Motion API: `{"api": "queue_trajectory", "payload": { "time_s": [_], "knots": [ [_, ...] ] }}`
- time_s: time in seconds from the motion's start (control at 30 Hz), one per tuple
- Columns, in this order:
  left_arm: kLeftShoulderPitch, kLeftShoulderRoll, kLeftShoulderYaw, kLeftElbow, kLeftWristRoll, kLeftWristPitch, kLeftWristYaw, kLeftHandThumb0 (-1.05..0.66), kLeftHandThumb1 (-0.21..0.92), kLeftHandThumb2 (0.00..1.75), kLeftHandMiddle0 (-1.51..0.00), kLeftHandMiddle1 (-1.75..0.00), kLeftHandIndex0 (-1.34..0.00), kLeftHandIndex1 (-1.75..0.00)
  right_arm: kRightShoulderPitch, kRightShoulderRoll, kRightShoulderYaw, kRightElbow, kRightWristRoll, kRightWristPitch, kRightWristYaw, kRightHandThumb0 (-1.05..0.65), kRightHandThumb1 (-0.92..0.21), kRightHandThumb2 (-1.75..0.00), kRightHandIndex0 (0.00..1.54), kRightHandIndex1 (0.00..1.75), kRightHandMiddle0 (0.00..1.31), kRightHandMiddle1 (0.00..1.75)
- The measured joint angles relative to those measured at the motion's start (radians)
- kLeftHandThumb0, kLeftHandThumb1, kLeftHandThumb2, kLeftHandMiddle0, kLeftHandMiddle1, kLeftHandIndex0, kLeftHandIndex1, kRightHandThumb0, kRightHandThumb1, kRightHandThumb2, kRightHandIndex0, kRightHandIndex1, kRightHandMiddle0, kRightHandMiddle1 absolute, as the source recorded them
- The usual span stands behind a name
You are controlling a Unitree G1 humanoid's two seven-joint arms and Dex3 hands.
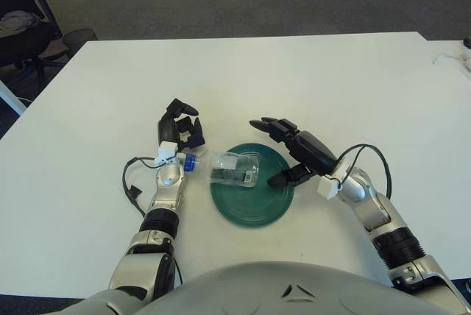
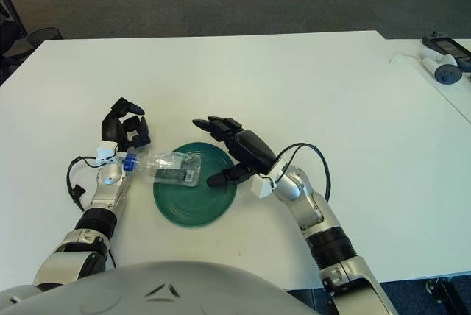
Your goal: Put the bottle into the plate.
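Left eye view shows the bottle (image 1: 232, 168) lying on its side, its clear body across the 10 o'clock part of the plate (image 1: 254, 208), its neck and blue cap (image 1: 190, 162) poking past the rim toward 9 o'clock. The cap ends up just beside my left hand's wrist. So the bottle is only partly in the plate: the labelled body rests on the green surface, the cap end hangs out over the white table (image 1: 331, 79). I judge the task nearly done but untidy, since a round bottle on its side could roll off the shallow rim.

My right hand (image 1: 294, 154) sits at the plate's 3 o'clock edge, fingers spread apart and holding nothing, the upper fingers reaching over the rim toward 12 o'clock and the thumb pointing low across the plate toward the bottle. It is apart from the bottle, with bare green plate between them. That spread pose suits a hand that has no grip on anything and leaves room around the plate.

My left hand (image 1: 180, 129) shows at the plate's 10 o'clock, off the plate, fingers curled together on nothing. It is idle, well placed to block the cap if the bottle rolls that way.

At 2 o'clock, on the table's far corner, lies a small white item (image 2: 440, 65) with a cable, away from the work.
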Motion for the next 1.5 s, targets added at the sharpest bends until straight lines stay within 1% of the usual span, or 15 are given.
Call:
{"api": "queue_trajectory", "payload": {
  "time_s": [0.33, 0.63, 0.83, 1.0, 1.07, 1.23, 1.37, 1.5],
  "knots": [
    [0.001, -0.001, 0.000, -0.001, -0.003, -0.001, -0.003, -0.51, 0.22, 1.44, -1.24, -1.75, -0.69, -1.75, 0.004, 0.000, 0.004, -0.006, 0.000, 0.005, -0.002, -1.05, -0.92, -0.37, 0.01, 0.02, 0.00, 0.17],
    [0.001, 0.000, 0.000, 0.000, -0.003, -0.006, -0.003, -0.51, 0.22, 1.44, -1.24, -1.75, -0.69, -1.75, 0.010, 0.000, 0.006, -0.007, -0.001, 0.004, -0.011, -1.05, -0.92, -0.37, 0.02, 0.03, 0.00, 0.17],
    [0.001, 0.002, 0.000, 0.000, -0.003, -0.006, -0.006, -0.50, 0.22, 1.43, -1.23, -1.75, -0.68, -1.75, 0.010, 0.000, 0.012, -0.003, -0.001, 0.002, -0.016, -1.05, -0.92, -0.39, 0.04, 0.03, 0.00, 0.23],
    [0.001, 0.004, 0.000, 0.001, -0.003, -0.006, -0.006, -0.50, 0.22, 1.43, -1.23, -1.75, -0.68, -1.75, 0.010, -0.002, 0.014, -0.001, 0.001, 0.008, -0.012, -1.05, -0.92, -0.35, 0.06, 0.04, 0.00, 0.29],
    [0.001, 0.005, 0.000, 0.001, -0.004, -0.006, -0.006, -0.50, 0.22, 1.43, -1.24, -1.75, -0.68, -1.75, 0.010, -0.004, 0.013, -0.001, 0.018, 0.022, 0.004, -1.05, -0.92, -0.33, 0.06, 0.04, 0.00, 0.29],
    [0.001, 0.007, 0.001, 0.001, -0.008, -0.006, -0.014, -0.50, 0.22, 1.44, -1.24, -1.75, -0.69, -1.75, 0.010, -0.018, -0.010, -0.020, 0.137, 0.092, 0.083, -1.05, -0.92, -0.29, 0.07, 0.05, 0.00, 0.29],
    [0.002, 0.007, 0.002, 0.001, -0.012, -0.006, -0.016, -0.51, 0.21, 1.44, -1.25, -1.75, -0.69, -1.75, 0.009, -0.029, -0.026, -0.037, 0.166, 0.112, 0.100, -1.05, -0.92, -0.28, 0.07, 0.05, 0.00, 0.29],
    [0.002, 0.008, 0.002, 0.001, -0.011, -0.006, -0.017, -0.51, 0.21, 1.44, -1.25, -1.75, -0.69, -1.75, 0.009, -0.031, -0.026, -0.046, 0.172, 0.122, 0.109, -1.05, -0.92, -0.28, 0.07, 0.05, 0.00, 0.29]
  ]
}}
